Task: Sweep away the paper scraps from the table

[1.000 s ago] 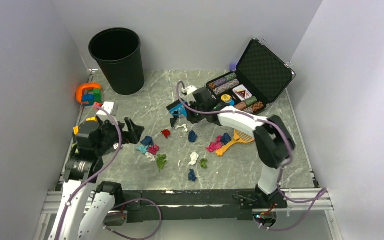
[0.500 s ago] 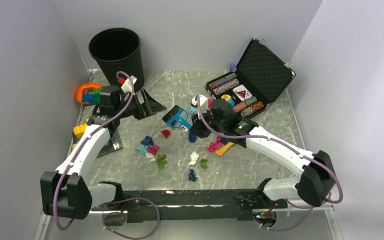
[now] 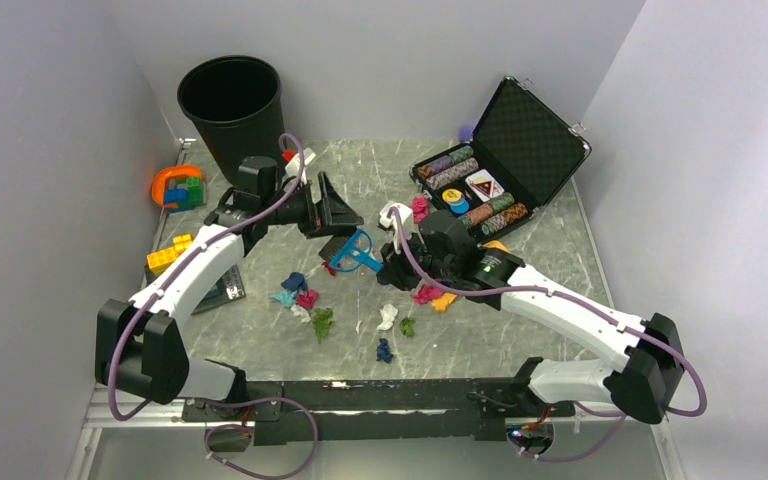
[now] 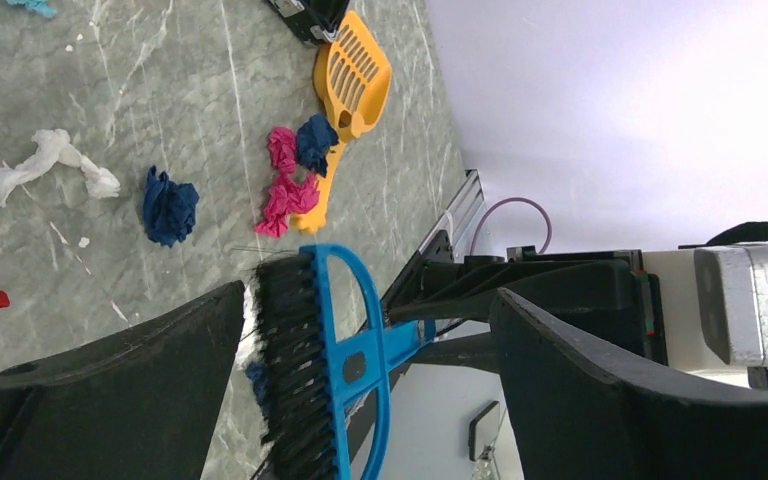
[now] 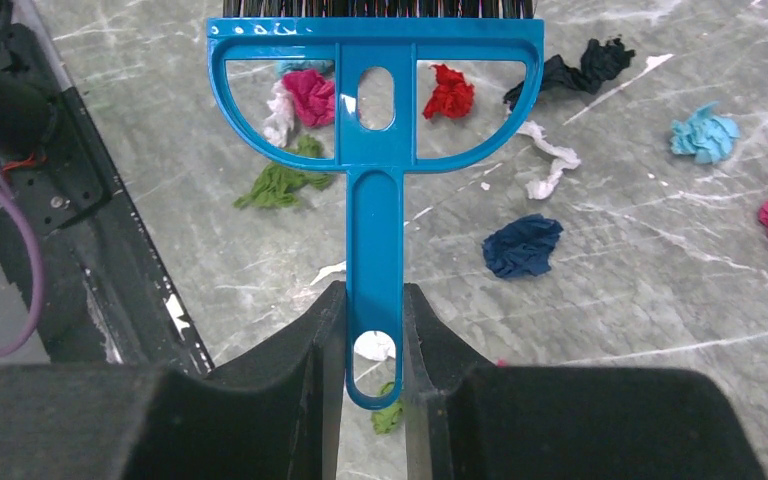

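Pinching the blue brush [image 5: 374, 190] by its handle, right gripper [image 5: 375, 310] has both fingers pressed flat on the handle's sides. Brush head points away from the wrist, bristles at the far edge. The bristles are clear of the table [image 3: 560, 300].

Left gripper [image 4: 368, 300] is spread wide with the brush head just past its fingertips [image 4: 580, 390]. The bristle side is toward one finger; contact unclear. It grips nothing.

Paper scraps [image 3: 300, 295] all lie on the table, none swept off:
- blue, teal and pink cluster just near-left of the brush, toward the arm bases
- green wad [image 3: 322, 322] nearer the bases than that cluster
- white wad [image 3: 388, 316] and small green wad [image 3: 407, 325] near-right of the brush
- dark blue wad [image 3: 385, 350] furthest from the brush on the near side
- pink wads [image 3: 427, 293] right of the brush, touching the orange scoop [image 4: 355, 75]
- one pink wad [image 3: 420, 207] beyond the brush on its right
- red wad [image 5: 449, 92] shows through the brush frame in the right wrist view

Black bin [image 3: 232, 110] stands upright, well beyond the brush on its left. Open chip case [image 3: 505, 150] lies well right of and beyond the brush. Toy bricks [image 3: 170, 255] are far left of the brush, by the table edge.
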Controlling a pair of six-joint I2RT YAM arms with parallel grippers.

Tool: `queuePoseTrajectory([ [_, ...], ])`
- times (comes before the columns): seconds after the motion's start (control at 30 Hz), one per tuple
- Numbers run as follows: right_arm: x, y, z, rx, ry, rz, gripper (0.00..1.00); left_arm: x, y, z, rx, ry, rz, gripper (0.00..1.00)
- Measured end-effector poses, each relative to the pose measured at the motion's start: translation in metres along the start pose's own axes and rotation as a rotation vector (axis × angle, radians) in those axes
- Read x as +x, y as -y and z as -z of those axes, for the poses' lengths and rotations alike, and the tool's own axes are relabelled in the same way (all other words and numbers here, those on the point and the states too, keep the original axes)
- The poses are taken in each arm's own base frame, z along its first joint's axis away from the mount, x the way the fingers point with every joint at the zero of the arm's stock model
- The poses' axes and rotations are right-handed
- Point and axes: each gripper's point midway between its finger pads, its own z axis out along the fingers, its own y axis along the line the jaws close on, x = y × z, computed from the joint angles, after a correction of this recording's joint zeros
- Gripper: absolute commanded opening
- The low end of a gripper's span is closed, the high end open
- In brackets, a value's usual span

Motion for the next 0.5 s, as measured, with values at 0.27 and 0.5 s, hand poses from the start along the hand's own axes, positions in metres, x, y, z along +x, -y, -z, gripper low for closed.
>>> queuePoseTrajectory([
  [0.27,-0.005,0.012,0.01,0.079,0.031,0.024,0.19,0.014,-0.013,-0.002,-0.015,-0.031,0.041,0.94],
  [0.5,-0.007,0.014,0.011,0.11,0.04,0.051,0.19,0.036,-0.018,-0.005,0.02,-0.089,0.115,0.67],
])
